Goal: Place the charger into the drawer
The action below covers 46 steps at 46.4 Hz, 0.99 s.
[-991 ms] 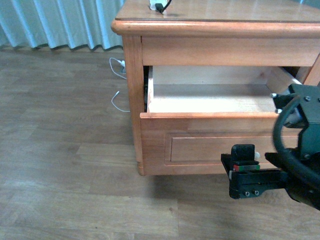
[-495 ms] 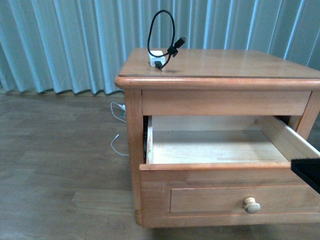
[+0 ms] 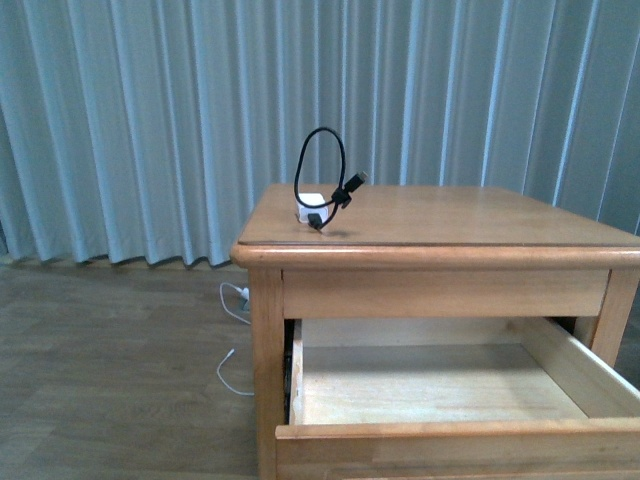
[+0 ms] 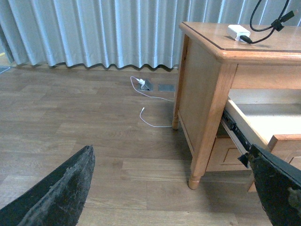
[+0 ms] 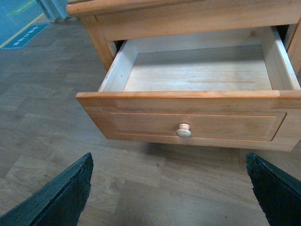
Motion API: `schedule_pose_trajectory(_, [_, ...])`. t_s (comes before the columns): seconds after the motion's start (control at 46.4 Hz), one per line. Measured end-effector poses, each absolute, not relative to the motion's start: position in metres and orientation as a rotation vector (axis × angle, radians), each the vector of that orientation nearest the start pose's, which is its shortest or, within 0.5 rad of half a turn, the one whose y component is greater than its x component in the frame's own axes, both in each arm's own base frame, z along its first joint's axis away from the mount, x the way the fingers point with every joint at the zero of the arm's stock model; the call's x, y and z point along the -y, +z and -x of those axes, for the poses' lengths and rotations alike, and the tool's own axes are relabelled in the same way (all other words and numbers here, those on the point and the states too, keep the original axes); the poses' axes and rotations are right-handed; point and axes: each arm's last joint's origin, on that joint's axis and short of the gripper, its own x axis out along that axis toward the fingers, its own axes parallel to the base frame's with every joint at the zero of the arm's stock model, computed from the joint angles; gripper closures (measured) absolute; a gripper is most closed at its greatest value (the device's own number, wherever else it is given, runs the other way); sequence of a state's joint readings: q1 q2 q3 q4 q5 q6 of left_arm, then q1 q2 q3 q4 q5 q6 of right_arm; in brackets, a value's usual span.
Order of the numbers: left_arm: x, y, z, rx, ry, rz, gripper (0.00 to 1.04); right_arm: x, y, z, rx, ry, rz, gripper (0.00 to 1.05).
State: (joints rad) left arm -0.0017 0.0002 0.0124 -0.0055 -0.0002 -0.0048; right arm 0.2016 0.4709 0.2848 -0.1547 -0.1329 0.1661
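Observation:
The charger (image 3: 312, 210), a small white block with a black cable standing in a loop, lies on the nightstand top near its left front corner; it also shows in the left wrist view (image 4: 238, 32). Below it the drawer (image 3: 450, 430) is pulled out, its pale interior bare. The right wrist view looks down on the drawer (image 5: 188, 94) and its round knob (image 5: 184, 130). My right gripper (image 5: 171, 193) hangs open over the floor in front of the drawer. My left gripper (image 4: 171, 188) is open above the floor, left of the nightstand. Neither gripper appears in the front view.
The wooden nightstand (image 3: 470, 215) stands before a pale blue curtain (image 3: 150, 120). A thin white cable (image 4: 151, 120) with a plug lies on the wood floor to the nightstand's left, near a floor socket (image 4: 146, 85). The lower drawer (image 4: 230, 150) is closed.
The front view has risen from the drawer front to the tabletop. My right gripper, earlier in front of the drawer's knob, has left that view. The drawer stays open.

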Motion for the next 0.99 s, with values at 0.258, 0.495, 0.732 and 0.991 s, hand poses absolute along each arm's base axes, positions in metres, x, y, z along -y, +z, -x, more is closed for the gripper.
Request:
schedule_pose_trajectory(0.258, [0.000, 0.167, -0.097, 0.007, -0.001, 0.005, 0.06, -0.020, 0.194, -0.119, -0.003, 0.003, -0.032, 0.42])
schedule_pose_trajectory(0.495, [0.000, 0.167, -0.097, 0.007, -0.001, 0.004, 0.06, -0.005, 0.181, -0.113, -0.001, 0.031, -0.006, 0.98])
schedule_pose_trajectory(0.732, [0.000, 0.167, -0.097, 0.007, -0.002, 0.005, 0.06, 0.000, 0.176, -0.109, -0.001, 0.001, -0.001, 0.99])
schedule_pose_trajectory(0.991, [0.000, 0.167, -0.097, 0.007, -0.001, 0.005, 0.06, 0.000, 0.176, -0.109, 0.002, 0.001, -0.001, 0.48])
